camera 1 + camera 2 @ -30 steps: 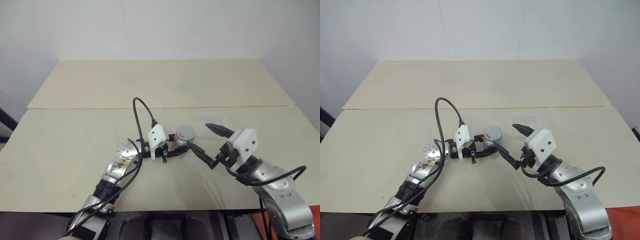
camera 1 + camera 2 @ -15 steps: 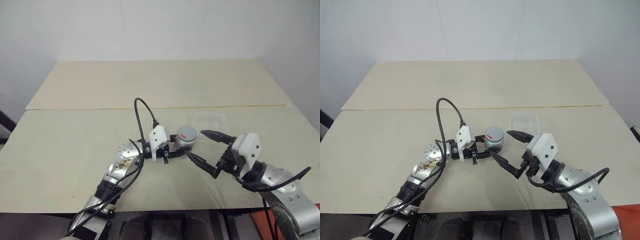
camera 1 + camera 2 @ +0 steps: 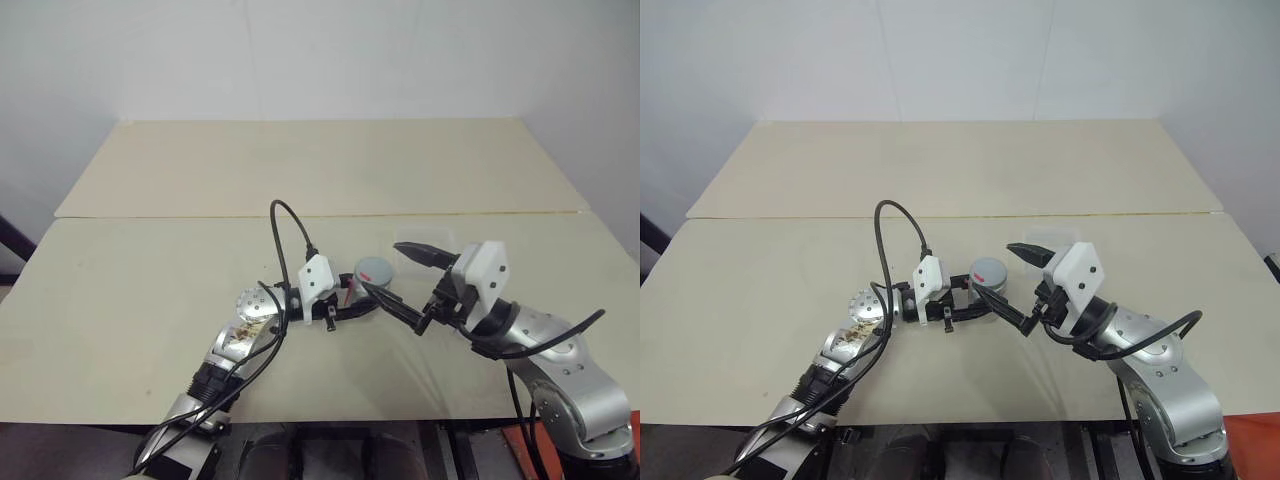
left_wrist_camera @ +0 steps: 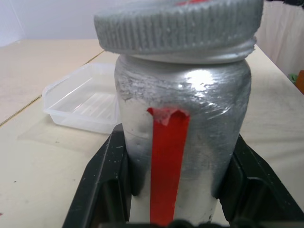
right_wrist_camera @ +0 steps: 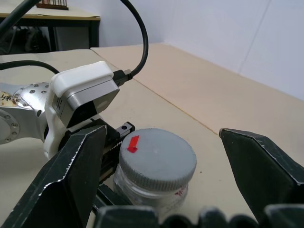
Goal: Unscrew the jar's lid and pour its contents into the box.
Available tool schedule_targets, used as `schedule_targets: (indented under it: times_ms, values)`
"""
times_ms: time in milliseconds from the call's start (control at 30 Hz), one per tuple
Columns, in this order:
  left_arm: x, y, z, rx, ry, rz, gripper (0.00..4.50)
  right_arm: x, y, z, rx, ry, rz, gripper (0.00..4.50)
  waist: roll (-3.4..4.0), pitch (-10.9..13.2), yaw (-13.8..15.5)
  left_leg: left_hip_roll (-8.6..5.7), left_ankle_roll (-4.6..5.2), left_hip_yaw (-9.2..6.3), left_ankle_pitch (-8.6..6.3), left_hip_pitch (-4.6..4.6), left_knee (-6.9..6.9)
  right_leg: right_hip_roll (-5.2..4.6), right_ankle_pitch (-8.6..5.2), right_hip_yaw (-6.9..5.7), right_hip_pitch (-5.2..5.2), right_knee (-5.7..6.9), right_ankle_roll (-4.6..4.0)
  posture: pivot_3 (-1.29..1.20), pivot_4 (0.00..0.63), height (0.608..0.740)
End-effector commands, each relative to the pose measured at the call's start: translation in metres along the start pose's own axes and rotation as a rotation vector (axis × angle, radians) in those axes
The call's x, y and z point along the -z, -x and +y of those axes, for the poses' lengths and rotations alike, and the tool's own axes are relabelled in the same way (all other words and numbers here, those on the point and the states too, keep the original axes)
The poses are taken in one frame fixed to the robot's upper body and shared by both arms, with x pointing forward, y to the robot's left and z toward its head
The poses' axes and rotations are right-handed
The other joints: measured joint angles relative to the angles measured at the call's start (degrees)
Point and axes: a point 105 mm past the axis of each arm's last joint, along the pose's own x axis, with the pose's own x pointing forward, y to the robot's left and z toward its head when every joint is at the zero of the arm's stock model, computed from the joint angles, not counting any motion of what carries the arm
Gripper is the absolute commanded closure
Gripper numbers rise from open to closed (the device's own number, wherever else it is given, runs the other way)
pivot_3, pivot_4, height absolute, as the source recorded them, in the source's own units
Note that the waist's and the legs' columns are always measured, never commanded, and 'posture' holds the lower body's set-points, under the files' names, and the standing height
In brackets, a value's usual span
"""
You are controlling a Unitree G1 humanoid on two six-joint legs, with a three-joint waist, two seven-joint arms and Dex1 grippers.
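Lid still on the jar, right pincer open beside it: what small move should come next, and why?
Probably ease the right pincer forward and close it on the lid. The left pincer already clamps the jar upright, the lid is still seated, and the right fingers stand wide on either side of it without touching.

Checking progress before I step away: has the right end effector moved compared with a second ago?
Yes. The right end effector, open, has shifted toward the jar; its fingers now straddle the lid, where earlier they were beside it.
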Motion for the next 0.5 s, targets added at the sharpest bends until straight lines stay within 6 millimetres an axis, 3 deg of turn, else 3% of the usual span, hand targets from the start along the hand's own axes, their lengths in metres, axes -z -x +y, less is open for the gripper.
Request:
schedule_targets:
  times_ms: [33, 500]
  values:
    - [-0.0156, -0.0026, -0.0029, 0.015, -0.061, -0.045, 2.56, -0.0073, -0.0032, 0.0010, -0.014, 0.003, -0.025, 0.07, 0.00, 0.0, 0.0, 0.00, 0.00, 0.00, 0.00, 0.00, 0.00, 0.00, 0.00, 0.00, 0.00, 0.00, 0.00, 0.00, 0.150, 0.740]
    - [-0.0141, -0.0023, -0.0045, 0.013, -0.062, -0.041, 2.56, -0.0018, -0.0090, 0.0038, -0.044, -0.040, 0.003, 0.07, 0.00, 0.0, 0.0, 0.00, 0.00, 0.00, 0.00, -0.01, 0.00, 0.00, 0.00, 0.00, -0.01, 0.01, 0.00, 0.00, 0.150, 0.740]
